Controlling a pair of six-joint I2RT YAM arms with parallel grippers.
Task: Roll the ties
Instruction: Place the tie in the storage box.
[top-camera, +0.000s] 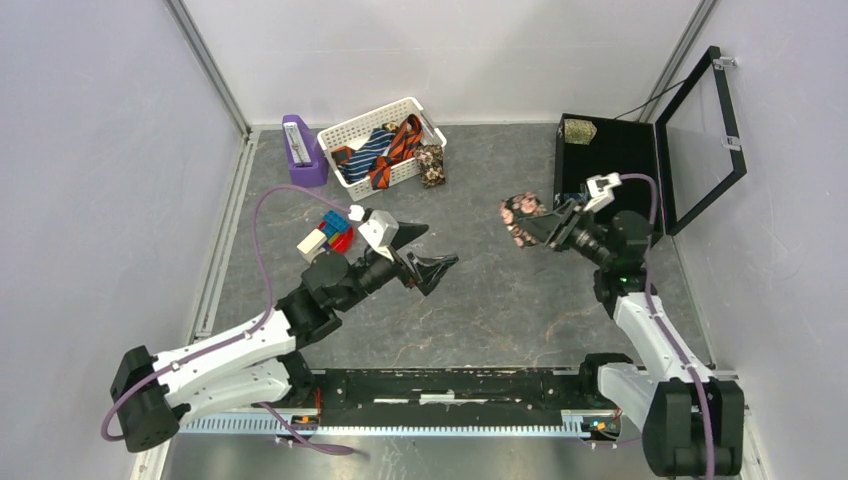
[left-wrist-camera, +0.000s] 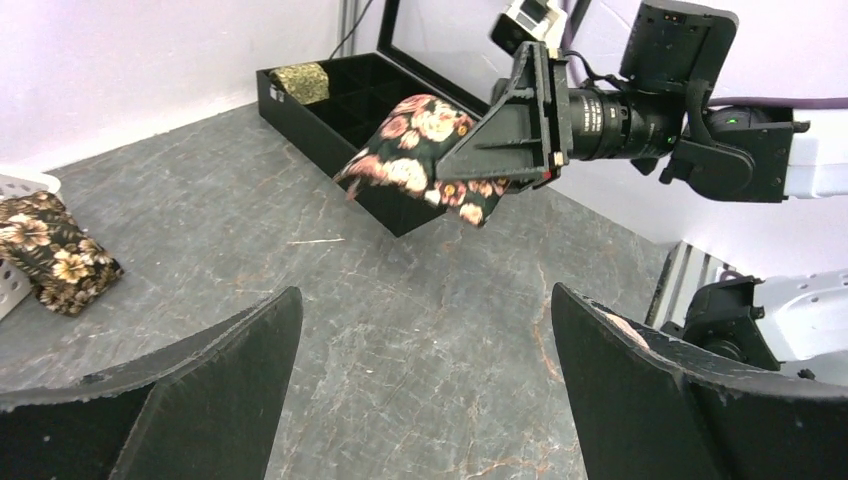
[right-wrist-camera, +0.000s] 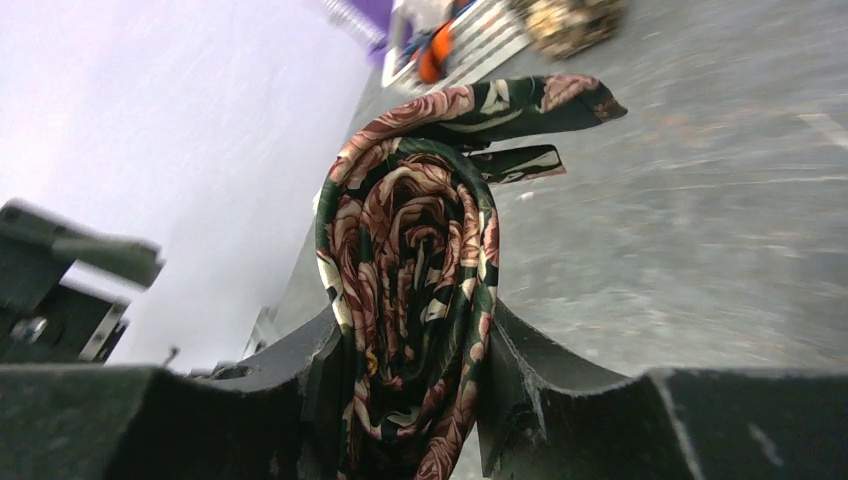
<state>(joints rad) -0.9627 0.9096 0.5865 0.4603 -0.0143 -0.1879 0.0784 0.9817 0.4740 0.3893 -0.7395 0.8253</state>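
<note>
Dark fabric printed with pink-cream blooms is sitting wound into a tight roll: the floral tie (top-camera: 518, 210) is being pinched by the right gripper (top-camera: 540, 228) just off the left side of the black case (top-camera: 625, 160), lifted above the grey table (top-camera: 480, 300). The jaws are standing partway closed and pressing on both flat faces of the coil. The tie's loose tail is sticking out past the roll on the side pointing away from the case.

The case is lying with its lid (top-camera: 700, 130) standing open, and an olive-gold tie (top-camera: 579, 131), already rolled, is resting in its back-left compartment.

The left gripper (top-camera: 438, 247) is hovering well to the left of the case with its fingers aimed toward it. Its jaws are spread wide and gripping nothing.

Farther left of the case, near the back wall, a white basket (top-camera: 345, 135) is holding a navy-white striped tie (top-camera: 368, 152) and an orange-black striped tie (top-camera: 400, 140), both lying loose inside. A tan floral tie (top-camera: 431, 165) is lying bundled on the table, against the basket's side that is facing the case. A purple box (top-camera: 300, 150) is standing on the basket's opposite side, away from the case. Red, blue and white toy blocks (top-camera: 328, 232) are lying beyond the left gripper, farther still from the case.
</note>
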